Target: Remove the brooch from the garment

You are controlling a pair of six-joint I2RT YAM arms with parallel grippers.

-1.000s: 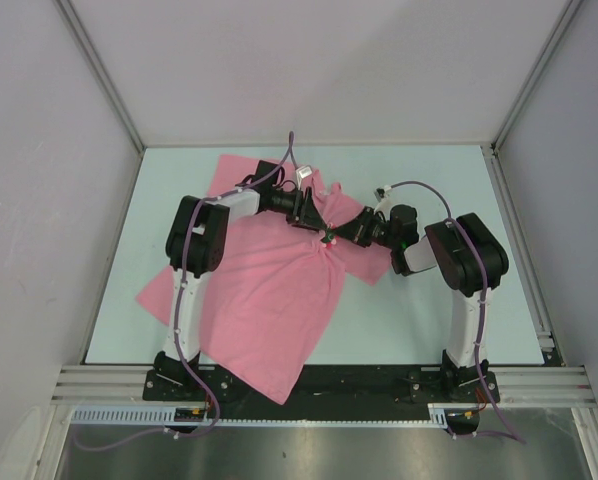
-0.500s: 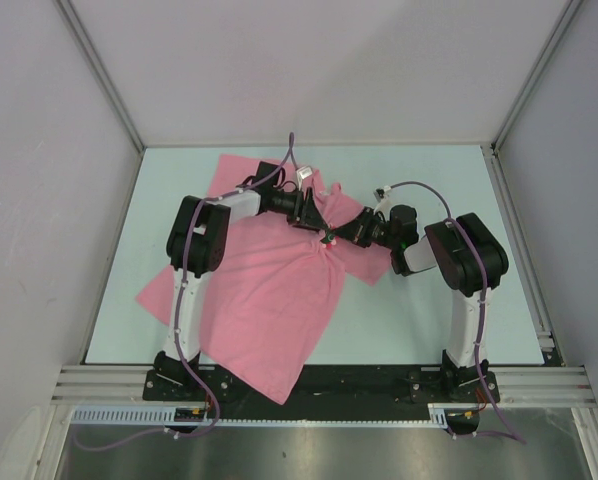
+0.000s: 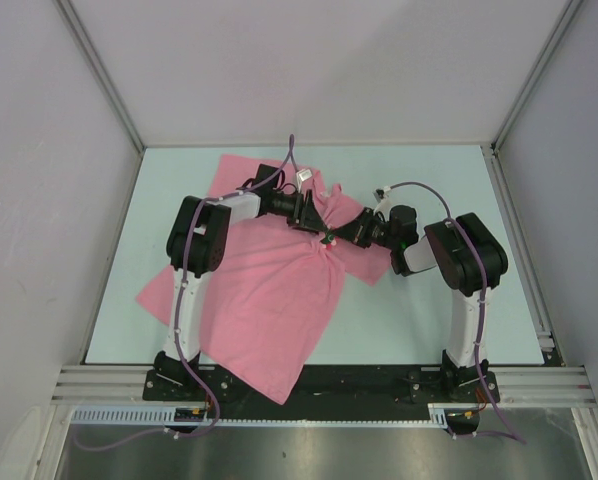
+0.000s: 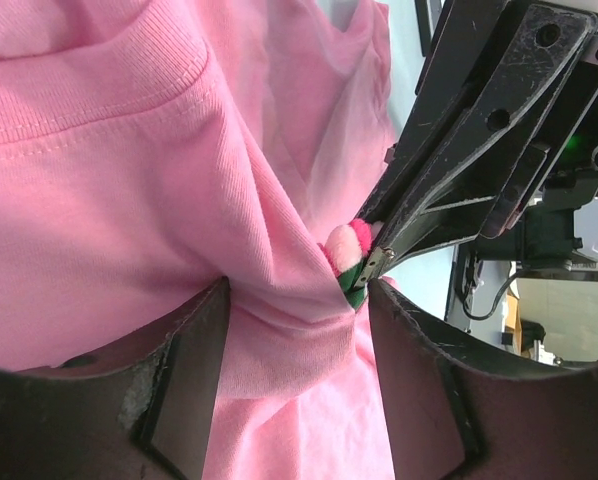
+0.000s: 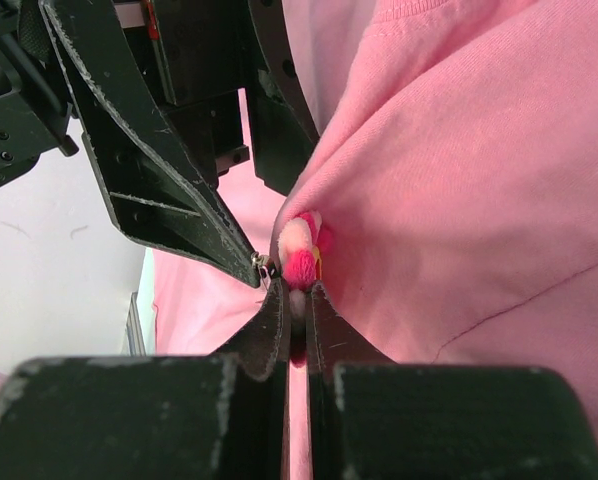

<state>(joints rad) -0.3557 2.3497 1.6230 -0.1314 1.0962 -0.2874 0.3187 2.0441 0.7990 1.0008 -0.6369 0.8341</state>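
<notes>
At lower centre of the right wrist view, the right gripper [image 5: 297, 302] is clamped on the flower brooch [image 5: 301, 255]. It tents the pink T-shirt [image 5: 459, 180], seemingly to tug the pin free. Beyond, the left gripper [image 4: 297, 320] straddles the bunched cloth, jaws apart, probably steadying it.

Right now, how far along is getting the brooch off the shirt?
Done: the right tool is shut on the brooch. In hand: the garment is drawn into a taut peak at the brooch, so the pin looks not yet free; the left tool straddles that gathered cloth with jaws apart. Left: pull the brooch clear of the fabric and set it aside.
</notes>
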